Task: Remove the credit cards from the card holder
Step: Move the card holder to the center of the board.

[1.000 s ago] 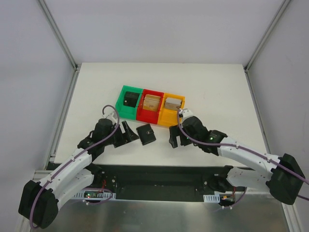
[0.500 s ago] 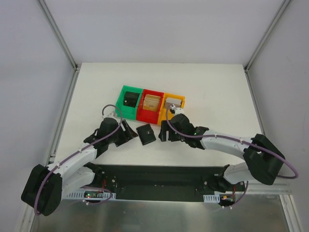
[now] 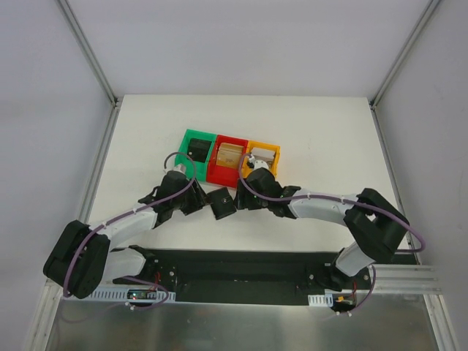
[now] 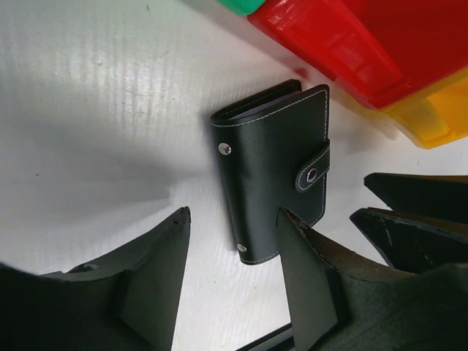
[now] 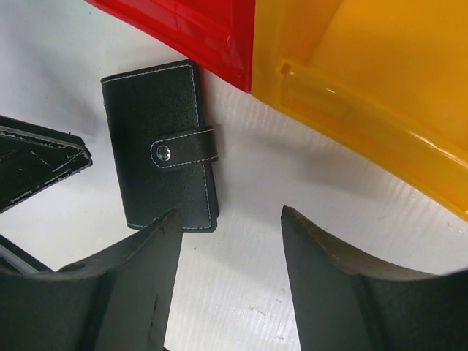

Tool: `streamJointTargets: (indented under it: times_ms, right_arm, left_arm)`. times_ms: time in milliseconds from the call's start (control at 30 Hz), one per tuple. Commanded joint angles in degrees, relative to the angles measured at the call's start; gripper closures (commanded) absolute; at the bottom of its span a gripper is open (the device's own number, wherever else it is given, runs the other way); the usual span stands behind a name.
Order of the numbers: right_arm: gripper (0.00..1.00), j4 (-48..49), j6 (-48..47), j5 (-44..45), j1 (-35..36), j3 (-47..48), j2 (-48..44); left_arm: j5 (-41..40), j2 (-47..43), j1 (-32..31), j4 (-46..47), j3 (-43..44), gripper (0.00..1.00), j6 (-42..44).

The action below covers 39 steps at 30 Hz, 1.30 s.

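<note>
Two grippers sit low over the table (image 3: 146,131), one from each side, and both are empty. The left gripper (image 4: 232,216) has its jaws partly apart, and the near end of the card holder (image 4: 274,172) shows between them. Whether a finger touches it, I cannot tell. The right gripper (image 5: 230,213) is also partly apart, over bare table just beside the holder's opening edge.

The card holder lies flat and shut, with its strap (image 4: 313,170) snapped. It is just in front of the red bin (image 5: 197,22), and the yellow bin (image 5: 365,110) is further right.

I judge the holder to be light, thin and a little soft, with smooth skin that may slide on the table. A good hold would be the riveted spine edge (image 4: 228,190) for the left gripper, while the right one lifts the free end of the strap.
</note>
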Motion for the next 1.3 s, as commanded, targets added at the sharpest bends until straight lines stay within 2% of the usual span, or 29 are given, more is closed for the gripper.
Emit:
streamJointTargets:
  times_ms: [0, 267, 367, 733, 1033, 1267]
  right_arm:
    - [0.42, 1.8, 0.03, -1.98, 0.68, 2.98, 2.39]
    - [0.45, 3.21, 0.29, -4.0, 1.21, 3.24, 5.21]
    - [0.52, 3.47, 0.2, -4.44, 1.56, 4.03, 6.35]
    - [0.61, 3.47, 0.03, -5.14, 2.26, 4.47, 7.84]
    - [0.66, 4.17, 0.38, -5.32, 3.41, 2.63, 7.14]
    - [0.66, 4.17, -0.85, -7.43, 4.55, -1.59, 4.25]
  left_arm:
    - [0.72, 1.94, -1.45, 2.33, 2.33, 0.51, 0.51]
    - [0.72, 4.06, -2.33, 2.59, 2.33, 0.53, 0.69]
    - [1.16, 4.76, -2.42, 2.86, 2.42, 0.6, 0.95]
    - [2.56, 7.04, -2.77, 4.0, 2.16, 0.71, 1.83]
    - [6.25, 9.42, -4.44, 8.92, 0.93, 0.72, 2.45]
    - [8.45, 9.86, -6.81, 10.67, 0.05, 0.7, 3.59]
